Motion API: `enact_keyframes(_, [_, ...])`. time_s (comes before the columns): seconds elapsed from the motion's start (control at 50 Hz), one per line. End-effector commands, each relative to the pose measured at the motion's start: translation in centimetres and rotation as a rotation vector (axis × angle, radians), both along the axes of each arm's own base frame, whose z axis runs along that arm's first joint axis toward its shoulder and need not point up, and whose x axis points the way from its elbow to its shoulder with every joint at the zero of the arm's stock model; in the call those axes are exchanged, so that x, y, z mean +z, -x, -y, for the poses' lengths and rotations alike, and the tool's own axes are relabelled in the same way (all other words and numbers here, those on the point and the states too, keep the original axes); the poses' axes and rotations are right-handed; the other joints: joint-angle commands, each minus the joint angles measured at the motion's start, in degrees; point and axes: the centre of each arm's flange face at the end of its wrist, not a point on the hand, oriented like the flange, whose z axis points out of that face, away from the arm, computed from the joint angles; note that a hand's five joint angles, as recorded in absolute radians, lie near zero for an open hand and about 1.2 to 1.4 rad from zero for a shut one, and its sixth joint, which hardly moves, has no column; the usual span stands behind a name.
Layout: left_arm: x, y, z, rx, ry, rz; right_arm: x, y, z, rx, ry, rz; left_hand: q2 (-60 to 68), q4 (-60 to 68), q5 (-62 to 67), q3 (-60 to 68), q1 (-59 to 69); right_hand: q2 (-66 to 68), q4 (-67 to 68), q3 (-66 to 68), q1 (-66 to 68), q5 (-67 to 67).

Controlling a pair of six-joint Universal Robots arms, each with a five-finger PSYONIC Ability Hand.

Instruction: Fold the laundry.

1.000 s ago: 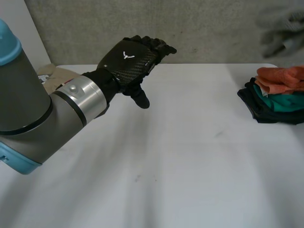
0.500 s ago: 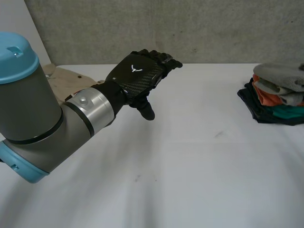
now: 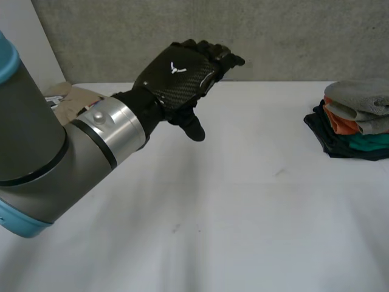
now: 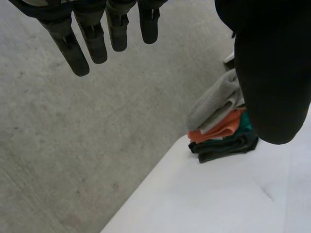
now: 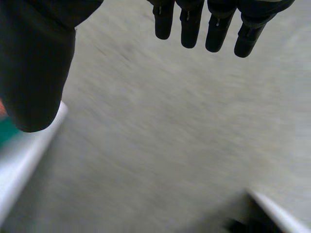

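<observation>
Left hand (image 3: 176, 74) hovers above the table (image 3: 243, 213), fingers straight, thumb apart.

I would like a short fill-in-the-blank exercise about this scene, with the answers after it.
The top piece of the stack of folded clothes is ___ in colour. Right beneath it lies an ___ piece. The left hand holds ___. The right hand is ___, its fingers straight.
Missing words: grey; orange; nothing; open.
</observation>
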Motion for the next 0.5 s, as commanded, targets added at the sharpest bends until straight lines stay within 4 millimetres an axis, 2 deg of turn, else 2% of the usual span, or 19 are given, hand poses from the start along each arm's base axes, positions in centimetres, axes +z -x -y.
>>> enact_keyframes(0.02, [2.8, 0.0, 0.6, 0.010, 0.075, -0.051, 6.5, -2.7, -0.1, -0.156, 0.202, -0.269, 0.1, -0.6, -1.2, -1.2, 1.8, -2.5, -2.2, -2.4, -3.4, -2.7])
enact_keyframes(0.04, [3.1, 0.0, 0.7, 0.012, 0.084, -0.057, 7.2, -4.5, 0.0, -0.117, 0.246, -0.278, 0.3, -0.4, -1.0, -1.0, 1.9, -2.5, -2.2, -2.4, -3.4, -2.7])
enact_keyframes(0.06, [3.7, -0.1, 1.1, 0.021, 0.100, -0.068, 8.2, -7.9, -0.2, -0.035, 0.324, -0.292, 0.3, -0.4, -1.0, -1.0, 1.9, -2.5, -2.2, -2.4, -3.4, -2.7])
enact_keyframes(0.1, [4.2, -0.4, 1.9, 0.039, 0.119, -0.077, 8.9, -11.1, -0.9, 0.047, 0.386, -0.300, 0.1, -0.6, -1.2, -1.2, 1.8, -2.5, -2.2, -2.4, -3.4, -2.7])
enact_keyframes(0.12, [4.3, -0.6, 2.2, 0.047, 0.124, -0.078, 9.0, -13.8, -1.9, 0.126, 0.428, -0.305, 0.1, -0.6, -1.2, -1.2, 1.8, -2.5, -2.2, -2.4, -3.4, -2.7])
enact_keyframes(0.14, [4.2, -1.3, 3.7, 0.085, 0.136, -0.075, 8.8, -15.1, -2.4, 0.171, 0.440, -0.307, 0.1, -0.6, -1.2, -1.2, 1.8, -2.5, -2.2, -2.4, -3.4, -2.7])
enact_keyframes(0.18, [3.7, -2.5, 6.0, 0.143, 0.137, -0.067, 7.9, -17.5, -3.4, 0.265, 0.445, -0.312, 0.1, -0.6, -1.2, -1.2, 1.8, -2.5, -2.2, -2.4, -3.4, -2.7])
enact_keyframes(0.2, [3.3, -3.3, 7.4, 0.181, 0.135, -0.058, 6.7, -19.9, -4.5, 0.361, 0.436, -0.323, 0.1, -0.6, -1.2, -1.2, 1.8, -2.5, -2.2, -2.4, -3.4, -2.7])
enact_keyframes(0.22, [2.3, -4.9, 10.0, 0.248, 0.132, -0.037, 5.9, -21.2, -5.1, 0.408, 0.423, -0.319, 0.1, -0.6, -1.2, -1.2, 1.8, -2.5, -2.2, -2.4, -3.4, -2.7])
enact_keyframes(0.24, [1.8, -5.7, 11.2, 0.278, 0.134, -0.024, 5.1, -22.3, -5.8, 0.457, 0.405, -0.314, 0.1, -0.6, -1.2, -1.2, 1.8, -2.5, -2.2, -2.4, -3.4, -2.7])
enact_keyframes(0.26, [1.3, -6.5, 12.3, 0.309, 0.139, -0.008, 3.3, -24.3, -7.0, 0.542, 0.364, -0.300, 0.1, -0.6, -1.2, -1.2, 1.8, -2.5, -2.2, -2.4, -3.4, -2.7])
enact_keyframes(0.28, [0.2, -8.3, 14.6, 0.373, 0.154, 0.031, 2.3, -25.3, -7.8, 0.580, 0.336, -0.290, 0.4, -0.3, -0.8, -0.8, 2.1, -2.5, -2.2, -2.4, -3.4, -2.7])
enact_keyframes(0.32, [-1.2, -9.8, 16.7, 0.426, 0.169, 0.082, 0.9, -26.4, -8.9, 0.618, 0.294, -0.276, 0.8, 0.1, -0.5, -0.5, 2.4, -2.5, -2.2, -2.4, -3.4, -2.7])
enact_keyframes(0.34, [-2.1, -10.6, 17.9, 0.450, 0.175, 0.111, -0.7, -27.4, -9.9, 0.647, 0.243, -0.267, 0.8, 0.1, -0.5, -0.5, 2.5, -2.5, -2.2, -2.4, -3.4, -2.7])
enact_keyframes(0.36, [-4.2, -12.5, 20.2, 0.502, 0.172, 0.173, -1.5, -27.8, -10.5, 0.660, 0.216, -0.266, 1.3, 0.6, 0.0, 0.0, 3.0, -2.5, -2.2, -2.4, -3.4, -2.7])
enact_keyframes(0.4, [-6.5, -14.1, 22.1, 0.541, 0.165, 0.232, -2.9, -28.5, -11.4, 0.681, 0.160, -0.265, 1.5, 0.8, 0.2, 0.2, 3.1, -2.5, -2.2, -2.4, -3.4, -2.7])
enact_keyframes(0.42, [-8.9, -15.6, 24.0, 0.568, 0.153, 0.286, -4.1, -28.9, -12.2, 0.694, 0.110, -0.270, 1.5, 0.8, 0.2, 0.2, 3.1, -2.5, -2.2, -2.4, -3.4, -2.7])
enact_keyframes(0.48, [-11.7, -16.8, 25.9, 0.582, 0.142, 0.337, -6.1, -29.6, -13.3, 0.713, 0.030, -0.289, 1.8, 1.1, 0.5, 0.5, 3.5, -2.5, -2.2, -2.4, -3.4, -2.7])
enact_keyframes(0.5, [-13.6, -17.6, 27.0, 0.592, 0.132, 0.368, -6.6, -29.7, -13.4, 0.711, 0.010, -0.293, 1.8, 1.1, 0.5, 0.5, 3.5, -2.5, -2.2, -2.4, -3.4, -2.7])
